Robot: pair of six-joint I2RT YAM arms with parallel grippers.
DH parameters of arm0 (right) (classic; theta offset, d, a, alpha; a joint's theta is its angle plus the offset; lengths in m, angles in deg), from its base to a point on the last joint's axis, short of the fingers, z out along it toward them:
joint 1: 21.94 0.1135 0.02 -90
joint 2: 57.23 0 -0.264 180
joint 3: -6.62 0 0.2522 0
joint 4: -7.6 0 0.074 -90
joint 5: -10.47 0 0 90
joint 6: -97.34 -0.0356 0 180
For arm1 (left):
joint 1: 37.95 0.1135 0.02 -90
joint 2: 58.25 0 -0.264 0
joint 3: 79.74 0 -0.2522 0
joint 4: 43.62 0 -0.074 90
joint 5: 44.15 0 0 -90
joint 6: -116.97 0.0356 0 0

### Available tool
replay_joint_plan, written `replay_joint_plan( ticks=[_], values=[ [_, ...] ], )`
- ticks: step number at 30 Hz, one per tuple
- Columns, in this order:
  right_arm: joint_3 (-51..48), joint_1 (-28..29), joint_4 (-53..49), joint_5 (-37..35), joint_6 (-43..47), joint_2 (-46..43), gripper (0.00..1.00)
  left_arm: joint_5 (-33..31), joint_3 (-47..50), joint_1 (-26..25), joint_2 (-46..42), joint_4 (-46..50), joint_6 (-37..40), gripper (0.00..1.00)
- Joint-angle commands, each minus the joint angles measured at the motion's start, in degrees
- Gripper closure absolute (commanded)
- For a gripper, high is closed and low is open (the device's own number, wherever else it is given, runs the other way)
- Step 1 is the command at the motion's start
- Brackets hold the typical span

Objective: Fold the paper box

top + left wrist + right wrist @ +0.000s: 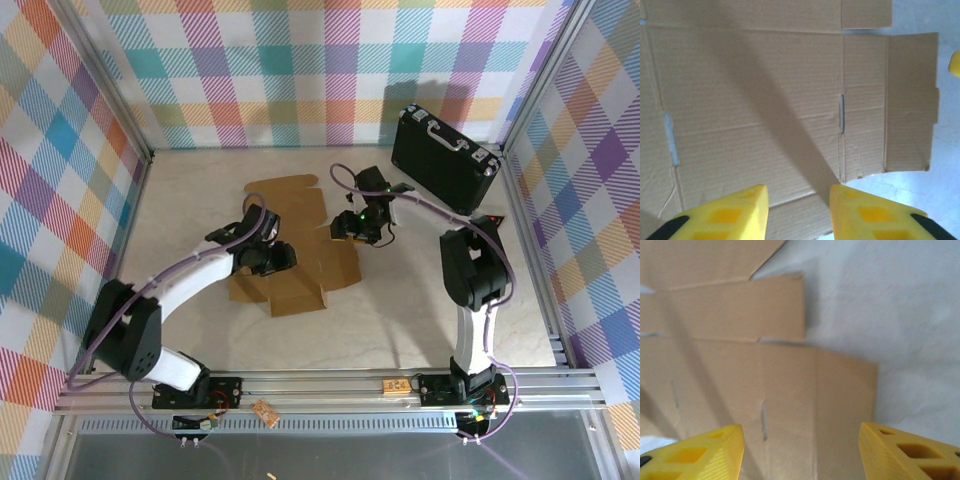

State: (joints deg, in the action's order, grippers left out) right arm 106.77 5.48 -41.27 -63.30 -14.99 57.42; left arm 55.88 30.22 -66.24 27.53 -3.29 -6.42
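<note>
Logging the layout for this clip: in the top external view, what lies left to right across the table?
paper box → right gripper → black case

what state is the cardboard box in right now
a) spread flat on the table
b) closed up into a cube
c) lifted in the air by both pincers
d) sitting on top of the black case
a: the paper box lies unfolded and flat on the table, and the left pincer and right pincer are both open above it, holding nothing.
</note>
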Motion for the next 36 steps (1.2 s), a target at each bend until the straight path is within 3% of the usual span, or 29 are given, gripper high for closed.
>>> replay_joint_plan(
  ticks=[1,15,23,36],
  values=[
    [4.12,-1.20,-3.83,1.37,3.03,3.16,0.37,3.04,-1.67,1.02,4.20,-0.90,1.74,0.65],
    [16.05,-1.23,-3.99,6.74,6.09,14.43,0.35,6.15,-1.57,2.27,14.82,-4.59,2.49,0.78],
    [17.94,-1.23,-2.81,10.24,7.21,16.51,0.36,7.19,-0.69,2.20,15.98,-4.27,3.82,0.80],
    [18.58,-0.46,3.18,20.04,2.51,17.55,0.46,7.48,2.58,1.98,14.88,-7.68,3.41,0.84]
  ],
)
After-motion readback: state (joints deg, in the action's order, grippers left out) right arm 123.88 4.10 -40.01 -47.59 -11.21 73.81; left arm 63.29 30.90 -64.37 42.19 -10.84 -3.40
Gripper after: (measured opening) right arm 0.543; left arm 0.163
